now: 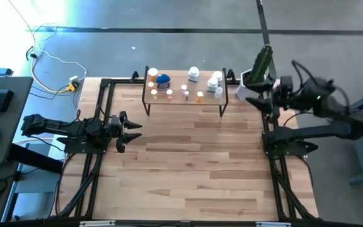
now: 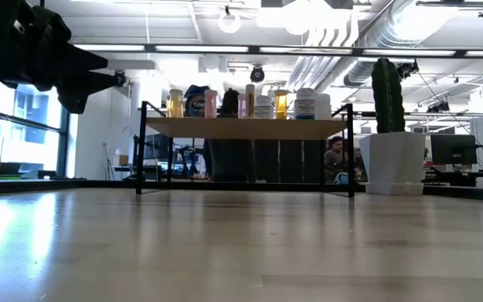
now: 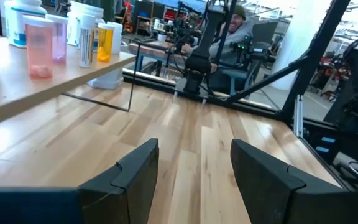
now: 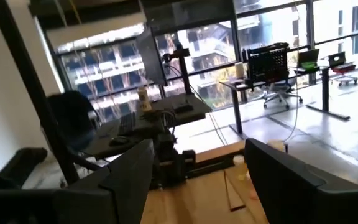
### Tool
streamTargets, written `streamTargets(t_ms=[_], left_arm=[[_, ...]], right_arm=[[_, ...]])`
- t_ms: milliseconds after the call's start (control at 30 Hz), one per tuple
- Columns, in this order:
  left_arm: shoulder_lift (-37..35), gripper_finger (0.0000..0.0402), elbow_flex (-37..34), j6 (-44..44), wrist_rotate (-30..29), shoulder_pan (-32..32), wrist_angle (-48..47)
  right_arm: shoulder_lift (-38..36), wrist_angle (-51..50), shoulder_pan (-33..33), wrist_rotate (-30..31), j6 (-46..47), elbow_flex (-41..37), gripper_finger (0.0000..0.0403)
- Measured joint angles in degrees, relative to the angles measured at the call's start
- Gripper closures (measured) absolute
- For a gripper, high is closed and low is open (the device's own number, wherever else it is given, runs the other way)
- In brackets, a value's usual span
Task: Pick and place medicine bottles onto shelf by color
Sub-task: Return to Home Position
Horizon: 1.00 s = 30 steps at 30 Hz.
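Two arms sit at opposite table sides. The left gripper (image 1: 133, 131) is low by the left edge, fingers spread and holding nothing. The right gripper (image 4: 197, 144) is near the right rear corner, fingers likewise apart (empty). The table (image 1: 188, 164) lies open between them. The medicine bottles (image 1: 194, 74) stand on the shelf (image 1: 178, 82) at the rear edge, with a cactus pot (image 2: 390, 159) beside its right end.

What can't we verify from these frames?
- High view: medicine bottles too small to read labels or count surely.
- Low view: bottles overlap in one row; depth order on shelf hidden.
- Left wrist view: shelf cut off by picture edge.
- Right wrist view: right gripper faces windows; only part of shelf shows.
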Motion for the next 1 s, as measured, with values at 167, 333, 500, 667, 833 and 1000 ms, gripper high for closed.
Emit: streamTargets(t_ms=[167,333,500,667,833,1000], left_arm=[[0.00,0.0213,0.00,-0.02,-0.11,0.00,-0.01],[0.00,0.0213,0.00,-0.02,-0.11,0.00,-0.07],[0.00,0.0213,0.04,-0.02,-0.15,0.00,-0.09],[0.00,0.0213,0.04,-0.02,-0.17,0.00,-0.11],[0.00,0.0213,0.04,-0.04,-0.17,0.00,-0.11],[0.00,0.0213,0.04,-0.04,-0.19,0.00,-0.14]], right_arm=[[-10.94,10.86,1.37,1.45,4.78,-19.49,0.0158],[-18.60,18.11,2.05,1.60,7.23,-34.26,0.0158],[-25.47,23.96,2.02,1.62,7.73,-45.41,0.0158],[-32.12,28.56,2.02,1.60,10.47,-55.33,0.0158],[-39.03,32.41,2.02,1.57,13.69,-63.54,0.0158],[-39.06,28.40,2.02,1.52,12.71,-63.30,0.0158]])
